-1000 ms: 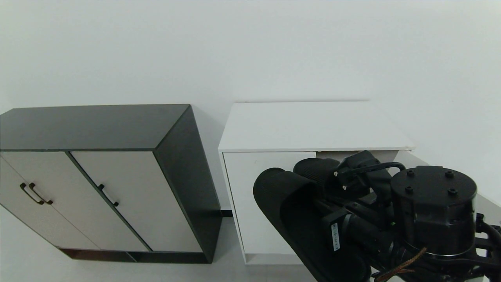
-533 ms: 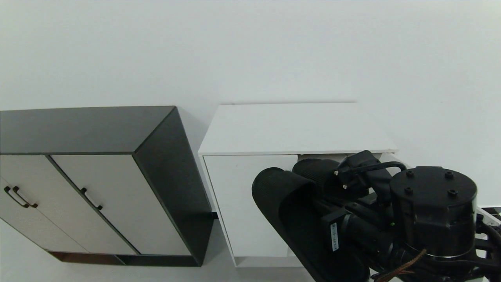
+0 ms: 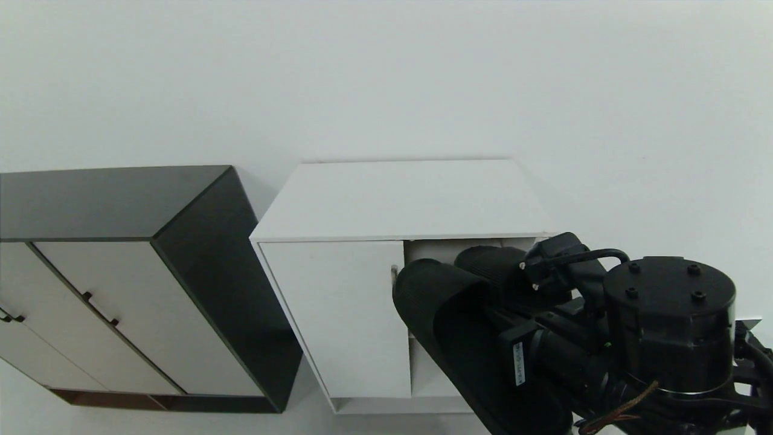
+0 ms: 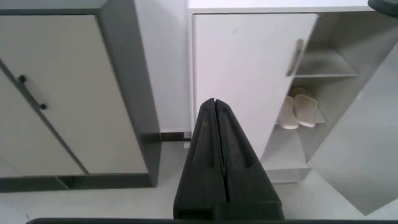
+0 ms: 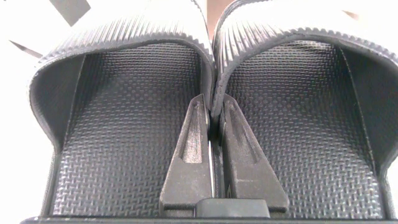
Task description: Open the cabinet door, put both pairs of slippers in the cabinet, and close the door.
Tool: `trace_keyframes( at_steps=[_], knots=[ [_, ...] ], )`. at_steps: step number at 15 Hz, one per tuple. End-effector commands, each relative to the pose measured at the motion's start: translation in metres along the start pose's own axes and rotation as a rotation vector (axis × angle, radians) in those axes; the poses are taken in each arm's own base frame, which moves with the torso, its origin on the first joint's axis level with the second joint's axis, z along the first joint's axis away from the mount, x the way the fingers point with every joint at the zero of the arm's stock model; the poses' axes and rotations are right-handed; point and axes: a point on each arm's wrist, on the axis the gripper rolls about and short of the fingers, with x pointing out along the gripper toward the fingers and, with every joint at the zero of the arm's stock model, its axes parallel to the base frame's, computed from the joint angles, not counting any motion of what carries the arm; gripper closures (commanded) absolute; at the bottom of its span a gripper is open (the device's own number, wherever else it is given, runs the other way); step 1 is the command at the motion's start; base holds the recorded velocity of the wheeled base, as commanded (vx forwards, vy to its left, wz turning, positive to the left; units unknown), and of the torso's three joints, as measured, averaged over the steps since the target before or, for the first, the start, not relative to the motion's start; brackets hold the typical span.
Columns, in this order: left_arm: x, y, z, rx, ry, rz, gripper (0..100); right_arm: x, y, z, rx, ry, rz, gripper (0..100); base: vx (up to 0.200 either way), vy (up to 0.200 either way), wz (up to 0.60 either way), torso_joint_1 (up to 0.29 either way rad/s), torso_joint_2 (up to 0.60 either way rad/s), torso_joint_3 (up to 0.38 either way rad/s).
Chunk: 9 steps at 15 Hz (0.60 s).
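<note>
Plain white wall [image 3: 386, 78] backs two units on a pale floor [image 3: 302, 423]: a dark cabinet [image 3: 199, 254] w/ light doors at left, and the white cabinet [image 3: 398, 199] to its right, its left door [image 3: 338, 314] shut and its right half standing open.

Head view: the black slippers [image 3: 447, 320] hang in front of that open half, side by side. Their long axis runs from the right arm up and away toward the opening, toes leading. The opening lies just beyond the toes, a touch left, so the right arm is by far the nearer one. The coming move looks like a further sideways shift to the right.

Left wrist view: left claw [image 4: 214, 106] is pressed shut w/ nothing btwn its fingers, above the floor in front of the shut door. Inside the open half a pale pair of slippers [image 4: 300, 111] rests on a lower shelf, w/ an upper shelf [image 4: 323, 65] above. What looks like the open door [image 4: 367, 149] stands out at right.

Right wrist view: right claw [image 5: 211, 102] is narrow, pinching the two inner walls of the black pr together.
</note>
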Motion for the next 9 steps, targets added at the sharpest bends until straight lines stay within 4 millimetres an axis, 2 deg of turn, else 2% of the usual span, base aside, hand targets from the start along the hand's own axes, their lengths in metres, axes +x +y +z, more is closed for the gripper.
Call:
trace_keyframes(
  at_steps=[1, 9],
  knots=[
    [0.0001, 0.0000, 0.0000, -0.001, 0.001, 0.001, 100, -0.0009, -0.0004, -0.0009, -0.001, 0.001, 0.001, 100, 0.000, -0.200, 0.00, 0.002, 0.00, -0.002],
    [0.0001, 0.0000, 0.0000, -0.001, 0.001, 0.001, 100, 0.0004, 0.0003, -0.0014, 0.002, -0.005, 0.003, 100, 0.000, 0.000, 0.00, 0.000, 0.00, 0.000]
  ],
)
